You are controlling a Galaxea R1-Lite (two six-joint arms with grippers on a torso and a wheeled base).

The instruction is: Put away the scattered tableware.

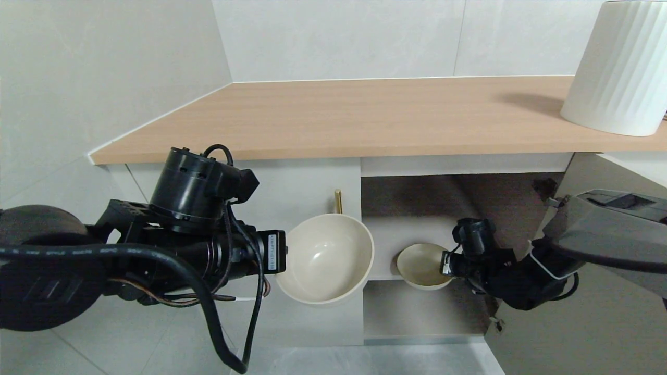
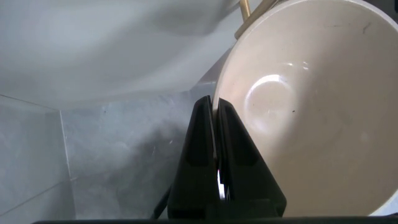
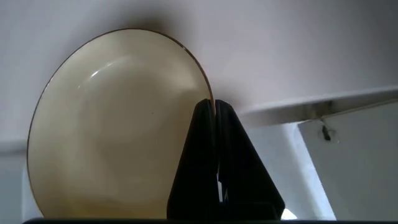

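Closest to the head camera is the left arm, whose left gripper point(image 1: 285, 251) holds a cream bowl point(image 1: 328, 260) by the rim. The bowl is tipped so that its inside faces the camera, and it hangs in front of the closed cabinet door, just below the brass handle point(image 1: 337, 201). To the right of it the cabinet is open, and the right gripper point(image 1: 444, 263) holds a shallow yellowish dish point(image 1: 421, 264) there by its edge, at the front of the white shelf point(image 1: 385, 237). Whether the dish touches the shelf, I cannot tell. Above lies the wooden countertop point(image 1: 365, 114), and a white ribbed container point(image 1: 617, 67) stands on its far right end. In the left wrist view, the left gripper point(image 2: 216, 109) has its two black jaws pressed on the bowl point(image 2: 311, 106), with the thin rim pinched between them. The glossy inside of the bowl is turned to the camera, and one end of the brass handle point(image 2: 244, 7) is beside the bowl's rim. In the right wrist view, the right gripper point(image 3: 214, 112) has its jaws closed on the dark edge of the dish point(image 3: 112, 130) in the same way. The dish stands tilted against the pale inside of the cabinet.
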